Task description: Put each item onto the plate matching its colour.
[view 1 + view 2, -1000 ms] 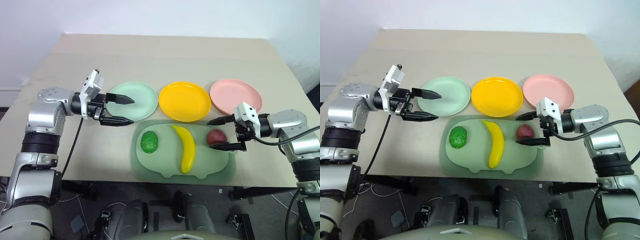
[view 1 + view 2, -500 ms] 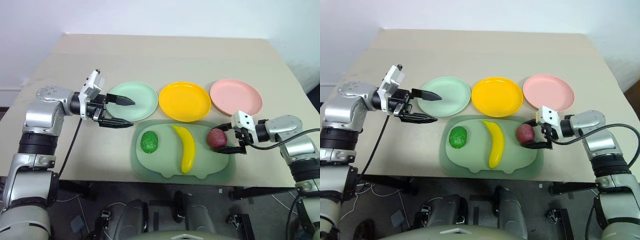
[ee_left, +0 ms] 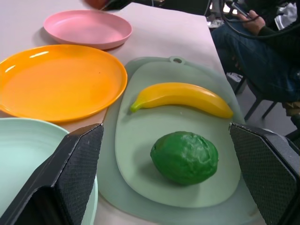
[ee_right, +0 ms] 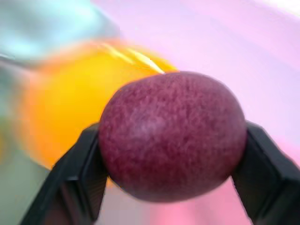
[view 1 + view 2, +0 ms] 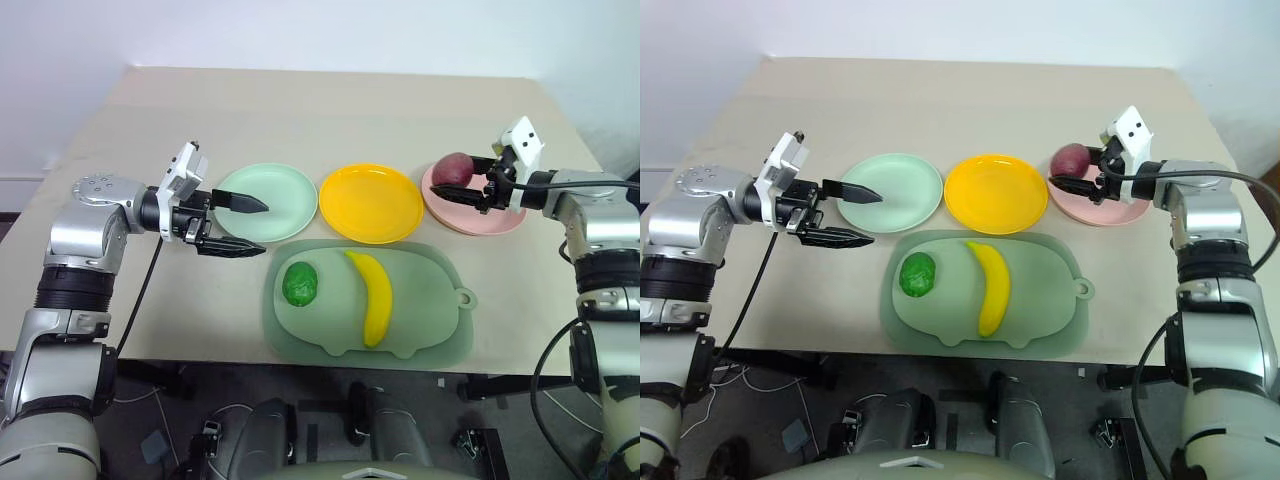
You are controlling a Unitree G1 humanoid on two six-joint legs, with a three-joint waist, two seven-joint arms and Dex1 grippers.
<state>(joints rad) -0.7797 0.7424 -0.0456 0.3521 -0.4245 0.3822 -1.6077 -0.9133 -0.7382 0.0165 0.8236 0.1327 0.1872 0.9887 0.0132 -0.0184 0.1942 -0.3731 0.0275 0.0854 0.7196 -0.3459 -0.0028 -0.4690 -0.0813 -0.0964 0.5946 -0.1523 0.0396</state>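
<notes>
Red fruit (image 5: 455,168) lifted off mat, in right gripper (image 5: 478,186) over pink plate (image 5: 500,213).

Robot lab or test room, bare beige table (image 5: 330,110), plain white wall (image 5: 320,30), cables on floor (image 5: 160,400)

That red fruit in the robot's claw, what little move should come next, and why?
Probably lower it a touch and open the claw. The right claw grips the dark red fruit over the left side of the pink plate, its matching colour, so letting go there should finish this item. The banana and green fruit wait on the mat.
</notes>
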